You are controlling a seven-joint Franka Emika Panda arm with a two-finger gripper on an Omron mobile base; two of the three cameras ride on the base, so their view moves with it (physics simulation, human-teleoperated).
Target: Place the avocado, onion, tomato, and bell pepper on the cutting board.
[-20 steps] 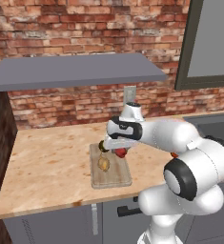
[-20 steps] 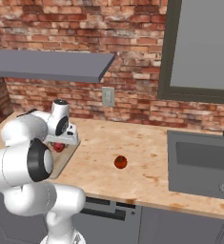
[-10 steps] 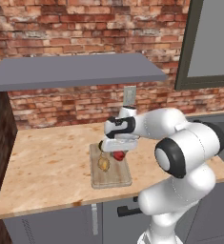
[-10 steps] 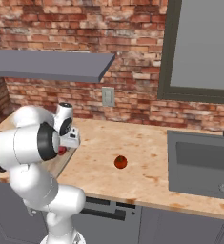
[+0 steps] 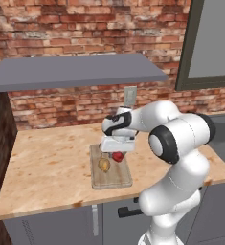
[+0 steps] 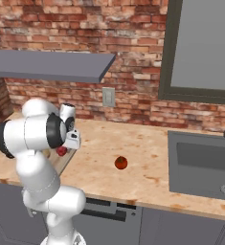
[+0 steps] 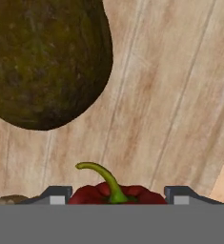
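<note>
We see the jaws closed on the bell pepper [image 7: 114,194] over the cutting board [image 5: 110,176], beside avocado [image 7: 44,59] and onion [image 5: 104,164]; tomato [image 6: 121,163] sits apart on table [image 6: 147,167].

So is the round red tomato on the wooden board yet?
No, the tomato sits on the bare counter, well away from the cutting board.
</note>
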